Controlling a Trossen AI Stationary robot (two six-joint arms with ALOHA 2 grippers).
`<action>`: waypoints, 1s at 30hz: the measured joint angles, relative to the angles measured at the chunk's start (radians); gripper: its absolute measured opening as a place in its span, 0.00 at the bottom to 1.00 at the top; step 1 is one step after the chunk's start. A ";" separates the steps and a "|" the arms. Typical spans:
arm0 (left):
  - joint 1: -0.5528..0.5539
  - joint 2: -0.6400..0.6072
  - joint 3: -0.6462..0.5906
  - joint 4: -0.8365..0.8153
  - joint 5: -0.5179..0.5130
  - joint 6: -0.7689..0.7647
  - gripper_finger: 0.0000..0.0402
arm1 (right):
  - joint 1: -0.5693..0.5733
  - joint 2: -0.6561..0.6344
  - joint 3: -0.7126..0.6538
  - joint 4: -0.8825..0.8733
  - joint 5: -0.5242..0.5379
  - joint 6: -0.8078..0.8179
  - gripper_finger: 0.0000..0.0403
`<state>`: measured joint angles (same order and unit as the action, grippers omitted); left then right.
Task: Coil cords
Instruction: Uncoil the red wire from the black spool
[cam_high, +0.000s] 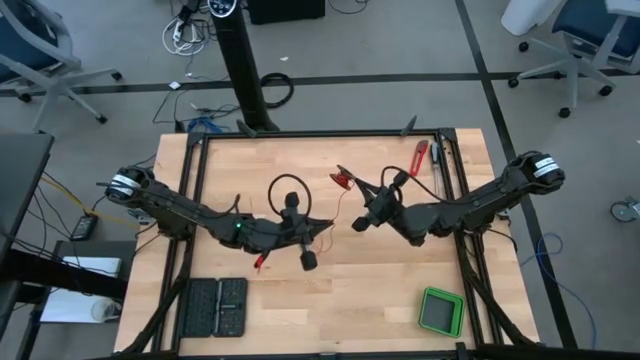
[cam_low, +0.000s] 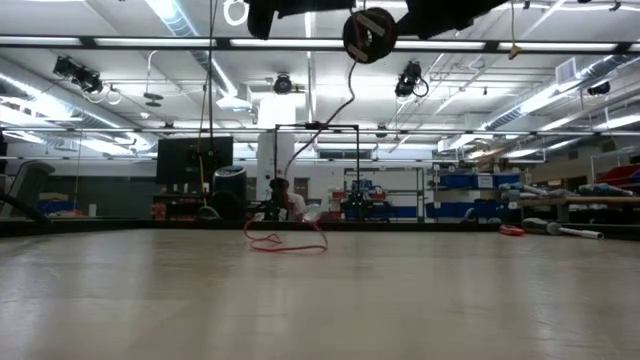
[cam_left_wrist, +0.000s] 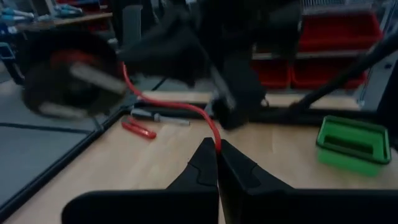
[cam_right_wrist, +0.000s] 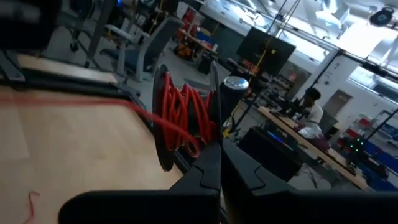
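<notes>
The cord is a very thin red wire. Part of it is wound on a dark spool (cam_right_wrist: 186, 118) that hangs high over the table (cam_low: 370, 35). From there it drops to a loose red loop on the tabletop (cam_low: 285, 240). A red bit (cam_high: 262, 262) lies under my left arm. My right gripper (cam_high: 356, 222) is shut on the spool at mid-table. My left gripper (cam_high: 322, 233) is shut on the wire just left of it, and its wrist view shows the spool blurred (cam_left_wrist: 68, 81). My left gripper pinches the red wire (cam_left_wrist: 216, 142) between its two fingertips, which lie roughly level and point toward the table's right side. From the fingers the wire runs up in a curve to the spool, clear of the table. My right gripper pinches the edge of one dark spool flange (cam_right_wrist: 214, 127) between its two fingers, right beside the wound red wire (cam_right_wrist: 189, 140). The spool is lifted clear, high above the table, with wire trailing down from it.
A green box (cam_high: 440, 312) stands at the near right. A black ribbed mat (cam_high: 213, 308) lies at the near left. A red-handled tool (cam_high: 418, 158) lies at the far right beside the dark frame rail. A person sits at a desk far behind the table (cam_right_wrist: 309, 106).
</notes>
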<state>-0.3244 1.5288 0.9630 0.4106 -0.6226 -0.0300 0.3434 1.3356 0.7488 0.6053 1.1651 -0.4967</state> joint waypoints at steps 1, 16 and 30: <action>0.000 0.000 0.000 -0.014 0.000 0.000 0.00 | 0.005 -0.005 0.000 0.017 -0.007 -0.012 0.00; 0.011 0.000 0.000 -0.360 -0.227 -0.086 0.00 | 0.155 -0.139 0.000 0.053 -0.120 -0.109 0.00; 0.006 -0.015 0.032 -0.413 -0.384 -0.024 0.28 | 0.226 -0.178 0.000 -0.101 -0.009 -0.173 0.00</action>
<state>-0.3180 1.5135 0.9951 -0.0029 -1.0063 -0.0537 0.5690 1.1572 0.7486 0.5044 1.1564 -0.6698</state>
